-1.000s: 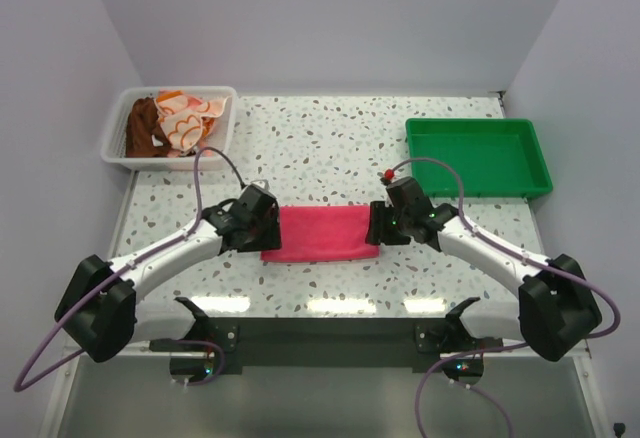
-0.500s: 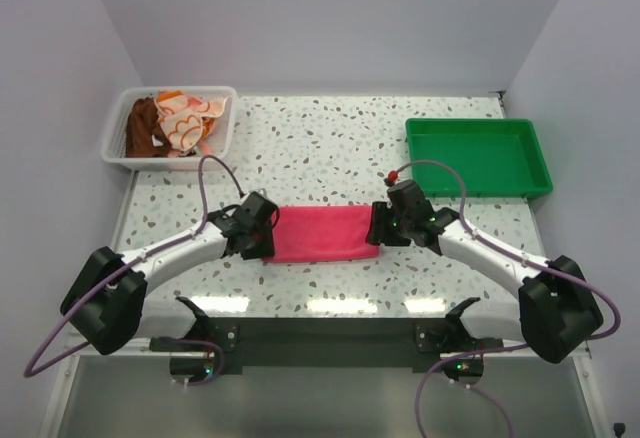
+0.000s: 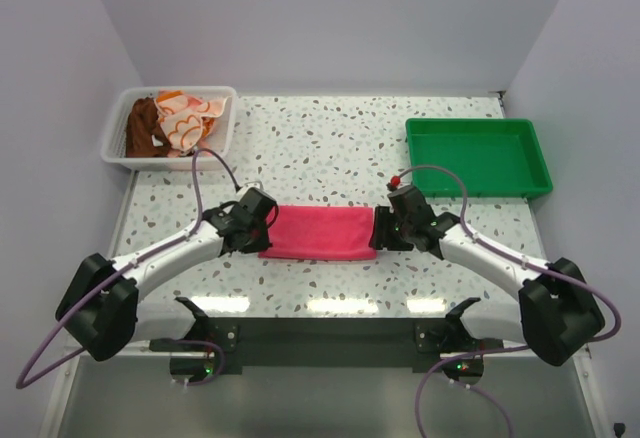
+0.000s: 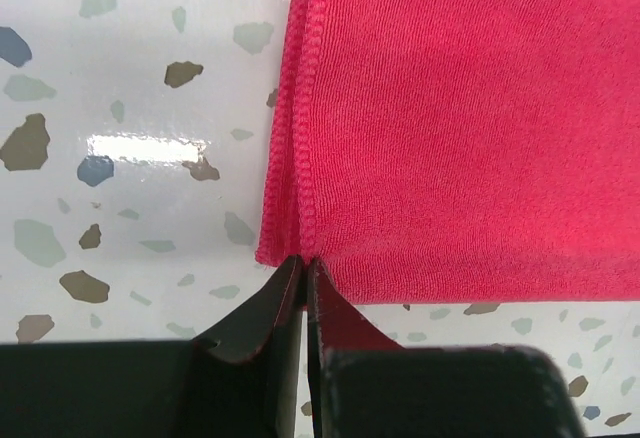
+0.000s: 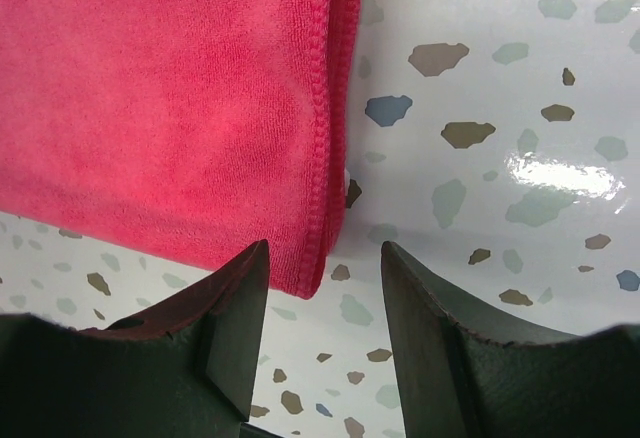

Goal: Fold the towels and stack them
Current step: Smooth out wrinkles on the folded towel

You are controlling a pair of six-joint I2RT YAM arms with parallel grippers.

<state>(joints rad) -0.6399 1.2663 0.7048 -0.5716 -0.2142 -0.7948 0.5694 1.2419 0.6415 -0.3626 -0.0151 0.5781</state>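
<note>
Left gripper [image 4: 303,288] just pinched shut on towel [image 4: 460,118] corner — right gripper [image 5: 325,288] open, astride opposite corner; towel already folded once.

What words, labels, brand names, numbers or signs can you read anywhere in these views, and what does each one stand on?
None: no text, number or sign can be read in any view.
The hot pink cloth towel, the green plastic tray, the white mesh basket and the speckled table show no print or label.
</note>
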